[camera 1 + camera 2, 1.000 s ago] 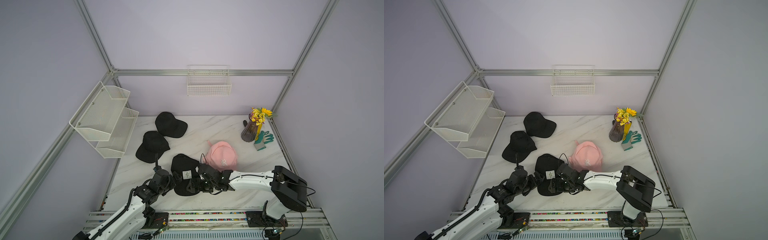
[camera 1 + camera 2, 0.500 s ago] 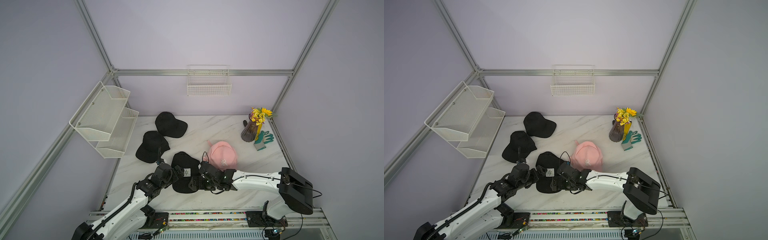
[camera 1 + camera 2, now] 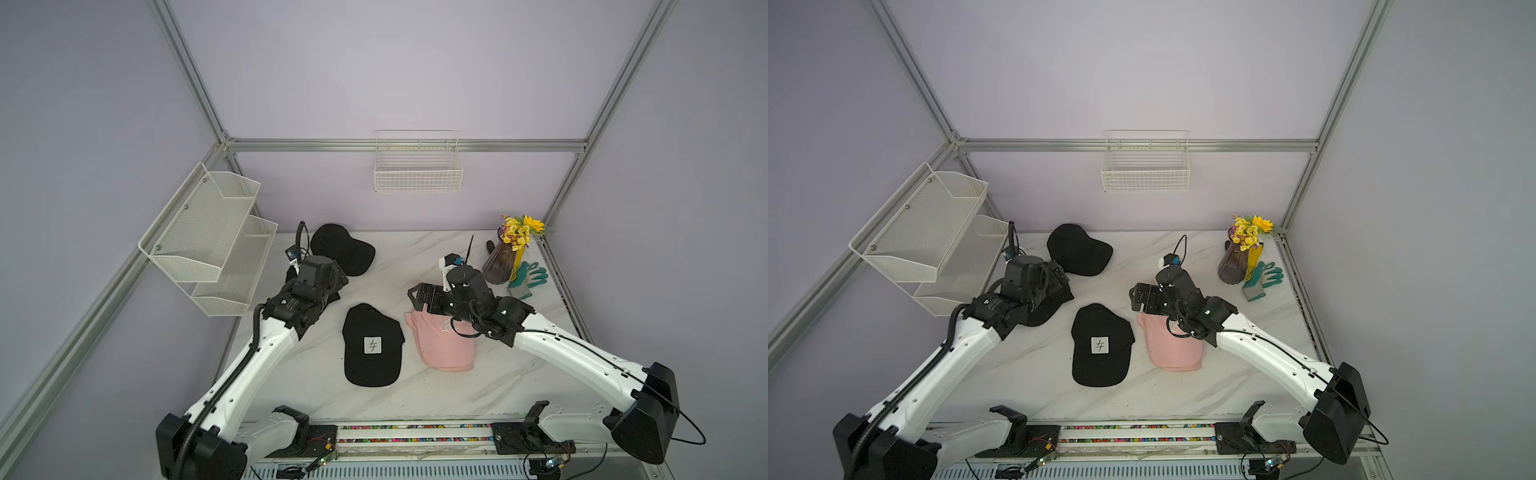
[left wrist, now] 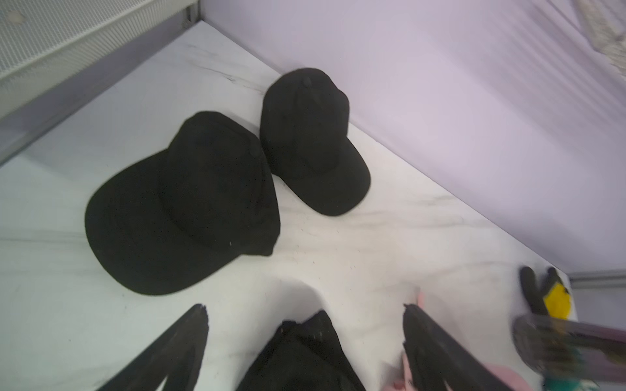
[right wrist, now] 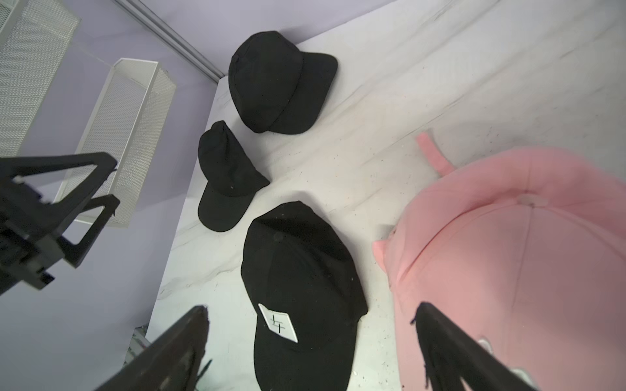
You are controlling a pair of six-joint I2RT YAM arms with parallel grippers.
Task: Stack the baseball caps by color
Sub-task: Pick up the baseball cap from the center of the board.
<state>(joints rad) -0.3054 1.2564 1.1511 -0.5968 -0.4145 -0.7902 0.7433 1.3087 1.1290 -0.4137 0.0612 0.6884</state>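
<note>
Near the left side of the marble table (image 3: 436, 395), the left arm covers most of one plain black cap (image 3: 1050, 311) in both top views. The left gripper (image 4: 305, 306) shows in its wrist view, fingers spread, with a dark shape between them cut off by the frame edge. A second plain black cap (image 3: 340, 249) lies by the back wall, and the tagged black cap (image 3: 372, 345) sits at centre. The right gripper (image 3: 416, 296), jaws wide apart and holding nothing, hovers over the pink caps (image 3: 446, 345); how many are stacked cannot be told.
</note>
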